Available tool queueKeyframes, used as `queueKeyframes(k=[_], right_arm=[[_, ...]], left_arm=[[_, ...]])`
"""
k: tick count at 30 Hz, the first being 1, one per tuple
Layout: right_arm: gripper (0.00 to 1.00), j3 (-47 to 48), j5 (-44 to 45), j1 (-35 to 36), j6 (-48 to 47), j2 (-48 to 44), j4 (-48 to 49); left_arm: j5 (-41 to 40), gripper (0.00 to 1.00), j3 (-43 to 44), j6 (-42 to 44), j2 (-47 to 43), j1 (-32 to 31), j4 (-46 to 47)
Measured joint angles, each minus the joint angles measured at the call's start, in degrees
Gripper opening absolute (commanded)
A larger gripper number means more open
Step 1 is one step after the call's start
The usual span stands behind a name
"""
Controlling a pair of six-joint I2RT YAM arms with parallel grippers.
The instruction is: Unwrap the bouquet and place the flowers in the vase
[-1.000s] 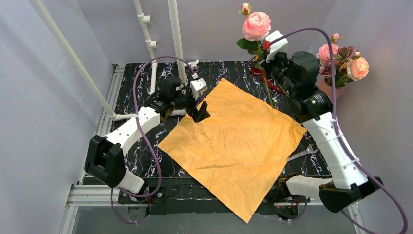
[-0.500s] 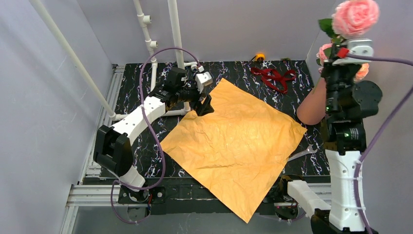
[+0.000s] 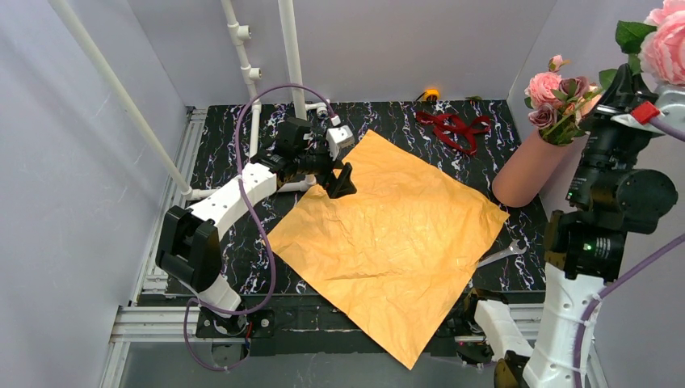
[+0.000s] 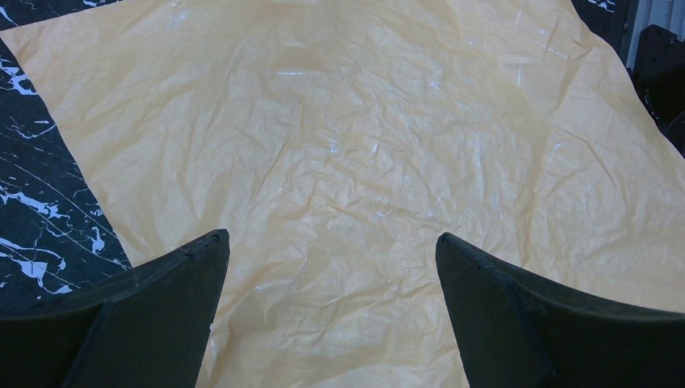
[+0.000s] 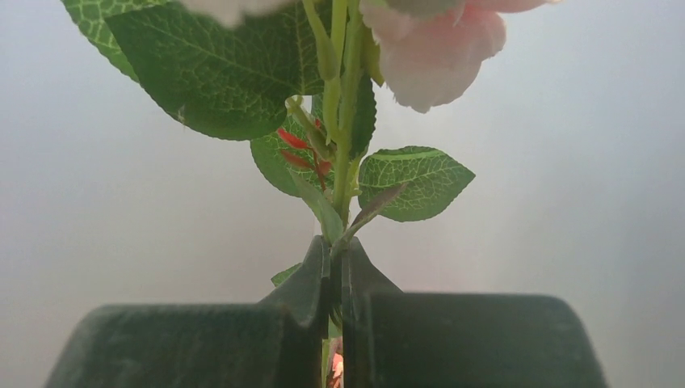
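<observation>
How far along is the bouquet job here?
Done: the wrapping paper lies spread flat, the ribbon is off, several flowers stand in the vase. In hand: the right pincer is shut on the stem of one rose, held high. Left: lowering that rose into the vase.

The right pincer point(image 5: 335, 263) with its rose point(image 3: 670, 44) now high at far right, past the vase point(image 3: 529, 170).

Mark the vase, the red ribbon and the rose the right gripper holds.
vase point(image 3: 527, 171), top external view, bare side wall of the tube.
red ribbon point(image 3: 449, 127), top external view, middle of the tangle.
held rose point(image 5: 342, 174), right wrist view, green stem between the leaves.
</observation>
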Motion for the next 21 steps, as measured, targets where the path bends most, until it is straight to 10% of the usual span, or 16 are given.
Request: queueKeyframes(k=[21], right_arm=[[0.01,-7.6,-6.1,-0.8,-9.5,4.6,6.6]], left_arm=[[0.0,1.00,5.4,-1.2,1.8,-0.1,-3.1]])
